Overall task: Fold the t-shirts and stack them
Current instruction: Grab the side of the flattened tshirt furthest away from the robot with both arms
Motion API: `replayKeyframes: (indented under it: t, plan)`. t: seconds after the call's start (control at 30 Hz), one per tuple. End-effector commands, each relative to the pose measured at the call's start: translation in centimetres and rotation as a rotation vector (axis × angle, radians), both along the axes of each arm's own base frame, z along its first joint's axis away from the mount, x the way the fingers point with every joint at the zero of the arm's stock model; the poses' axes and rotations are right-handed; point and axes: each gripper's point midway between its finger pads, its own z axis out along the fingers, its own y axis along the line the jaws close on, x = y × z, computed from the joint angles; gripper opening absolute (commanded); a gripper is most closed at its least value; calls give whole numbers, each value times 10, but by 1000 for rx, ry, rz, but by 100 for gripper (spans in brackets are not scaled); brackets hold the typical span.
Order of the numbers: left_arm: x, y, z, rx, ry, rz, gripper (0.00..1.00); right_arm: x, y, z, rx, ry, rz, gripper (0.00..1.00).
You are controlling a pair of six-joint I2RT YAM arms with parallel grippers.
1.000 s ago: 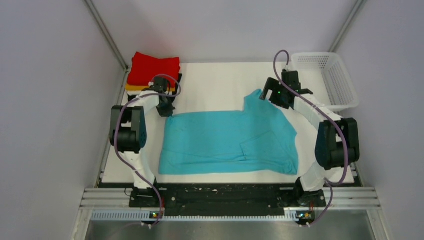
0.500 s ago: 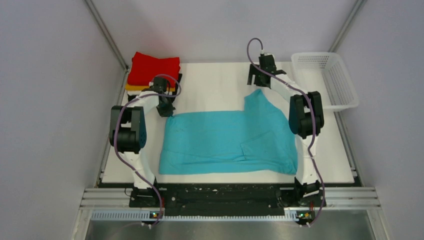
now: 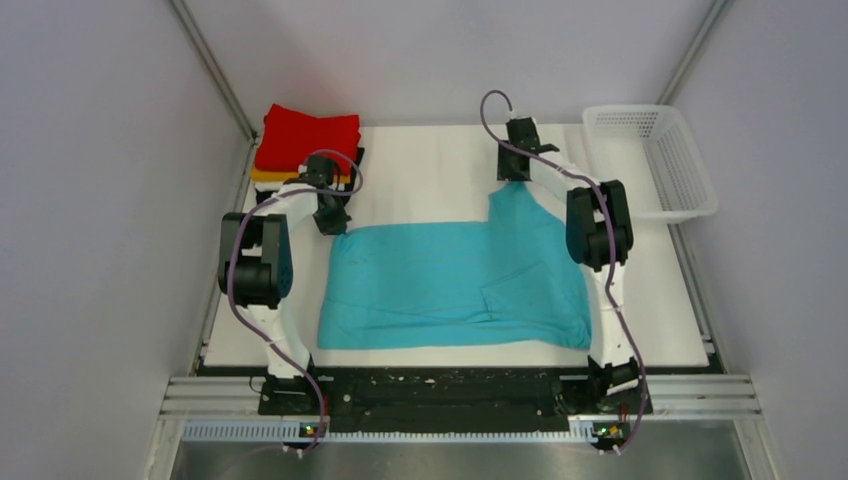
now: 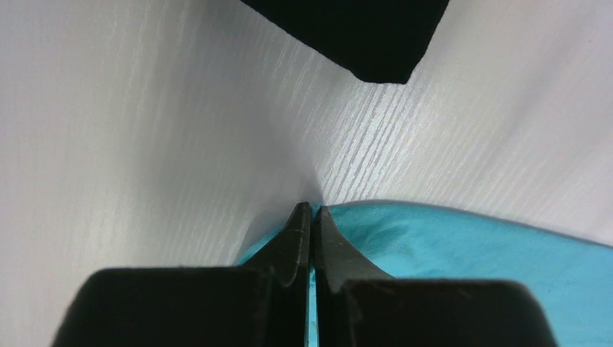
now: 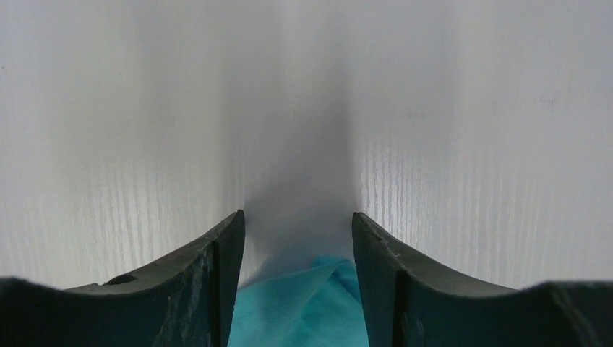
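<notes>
A turquoise-blue t-shirt (image 3: 460, 285) lies spread flat on the white table. My left gripper (image 3: 335, 225) is shut on its far left corner; the left wrist view shows the cloth (image 4: 463, 246) pinched between the closed fingers (image 4: 311, 210). My right gripper (image 3: 514, 180) is open over the shirt's far right corner, a sleeve tip that pokes up between the fingers (image 5: 298, 217) in the right wrist view (image 5: 303, 303). A folded stack sits at the far left corner: red shirt (image 3: 307, 138) on top, orange (image 3: 266, 175) and black (image 3: 357, 157) edges below. A black corner (image 4: 361, 36) shows in the left wrist view.
A white plastic mesh basket (image 3: 655, 160) stands at the far right corner of the table. Grey walls close in the table on the left, right and back. A black rail (image 3: 450, 385) runs along the near edge between the arm bases.
My right arm has swung from the right side toward the far middle and come down over the shirt's far right corner. The left gripper and the shirt have stayed put.
</notes>
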Motion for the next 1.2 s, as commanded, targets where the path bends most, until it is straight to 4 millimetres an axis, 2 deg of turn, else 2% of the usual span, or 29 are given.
replayKeyframes:
  t: [0.0, 0.17, 0.23, 0.33, 0.37, 0.5, 0.6, 0.77, 0.97, 1.03, 1.17]
  plan:
    - [-10, -3, 6, -10, 3, -16, 0, -23, -8, 6, -34, 32, -12, 53]
    - [-10, -4, 9, -15, -6, -15, 0, -37, -4, 9, 2, 34, 0, 47]
    - [-10, -4, 9, -16, -7, -15, 0, -38, -6, 10, 2, 31, -4, 37]
    - [-8, -5, 10, -22, -12, -19, 0, -35, -4, 14, 5, 16, 3, 7]
    - [-7, -6, 11, -26, -14, -21, 0, -32, -3, 18, 10, 4, 6, 0]
    - [-5, -7, 18, -13, -33, -14, 0, -34, 2, 49, 13, -60, 29, 0]
    - [-9, -11, 26, 7, -61, -25, 0, -48, 3, 75, 24, -107, 40, 0]
    - [-20, -23, 44, -11, -145, -59, 0, -95, -1, 105, 52, -153, 45, 0]
    - [-42, -25, 62, -8, -223, -78, 0, -151, -8, 114, 106, -167, 51, 0]
    - [-49, -26, 68, -9, -252, -83, 0, -170, -7, 123, 123, -183, 63, 0]
    - [-66, -27, 73, -17, -291, -83, 0, -203, -15, 131, 137, -184, 57, 0]
